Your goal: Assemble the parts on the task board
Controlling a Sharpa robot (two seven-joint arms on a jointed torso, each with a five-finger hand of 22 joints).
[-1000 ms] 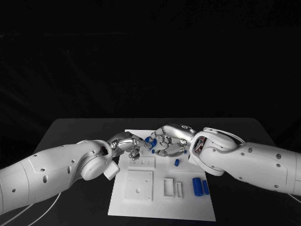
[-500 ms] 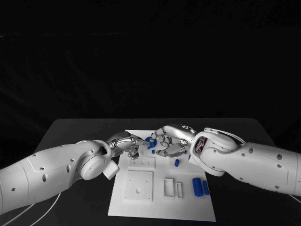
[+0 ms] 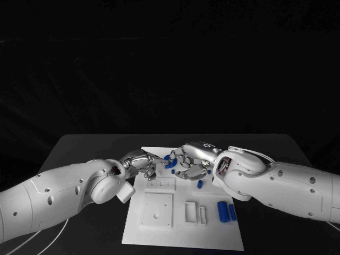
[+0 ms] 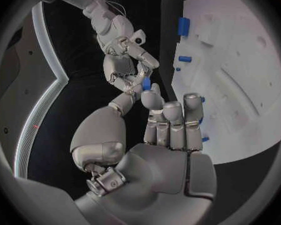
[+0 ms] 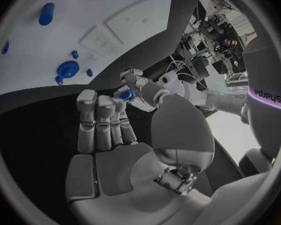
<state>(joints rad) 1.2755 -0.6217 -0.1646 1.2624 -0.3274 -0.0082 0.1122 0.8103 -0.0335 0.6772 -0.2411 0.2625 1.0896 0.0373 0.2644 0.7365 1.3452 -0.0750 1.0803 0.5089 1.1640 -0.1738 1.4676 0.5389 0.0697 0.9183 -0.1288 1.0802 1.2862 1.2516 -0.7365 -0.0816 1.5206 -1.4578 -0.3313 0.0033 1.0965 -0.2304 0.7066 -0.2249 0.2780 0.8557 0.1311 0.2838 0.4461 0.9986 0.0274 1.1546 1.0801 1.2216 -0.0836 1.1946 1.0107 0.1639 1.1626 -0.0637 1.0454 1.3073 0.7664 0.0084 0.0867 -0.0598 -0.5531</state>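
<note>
Up close, the left hand's fingertips pinched on one small blue part [image 3: 170, 164] over the task board [image 3: 182, 234], the right hand [image 3: 189, 159] part open beside it.

Both arms are wearing smooth white shells dotted with small dark screw holes. The left hand [image 3: 142, 162] and the right hand [image 3: 192, 158] are showing silver metal, built of chunky jointed segments with rounded pale fingertips [image 5: 87, 97]. Just behind the right hand, a red-lined opening is showing in the wrist shell. Thin white cables are trailing below the left arm's shell.
</note>
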